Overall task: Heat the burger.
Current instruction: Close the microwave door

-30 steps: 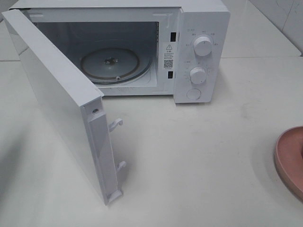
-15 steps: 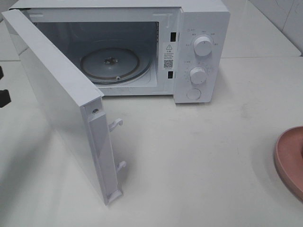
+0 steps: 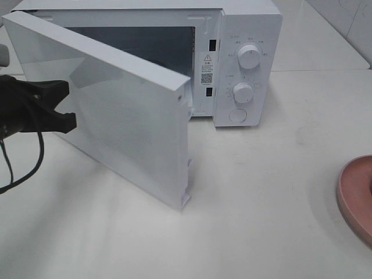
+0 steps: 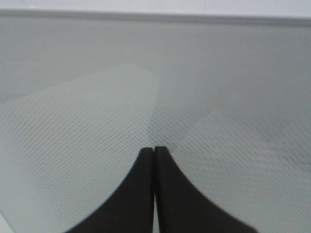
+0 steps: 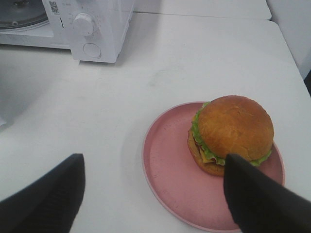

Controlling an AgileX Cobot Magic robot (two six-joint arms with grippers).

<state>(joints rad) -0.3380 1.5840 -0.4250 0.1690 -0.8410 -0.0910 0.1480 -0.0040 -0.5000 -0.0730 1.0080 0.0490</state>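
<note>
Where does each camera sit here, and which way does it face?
Exterior high: above the table, looking down at the microwave; left gripper shows at its door.
Left wrist: faces that door closely; shut gripper.
Right wrist: looks down on the burger; open gripper.
Shared: pink plate.

No wording can be read in full. On the microwave (image 3: 247, 64), a white sticker (image 3: 207, 68) on the front frame just beside the control panel bears a warning triangle, small print too fine to read and a QR code. Around the upper dial (image 3: 249, 57) and the lower dial (image 3: 243, 92) run tiny markings, illegible. The right wrist view shows a QR code (image 5: 53, 6) on it too.
</note>
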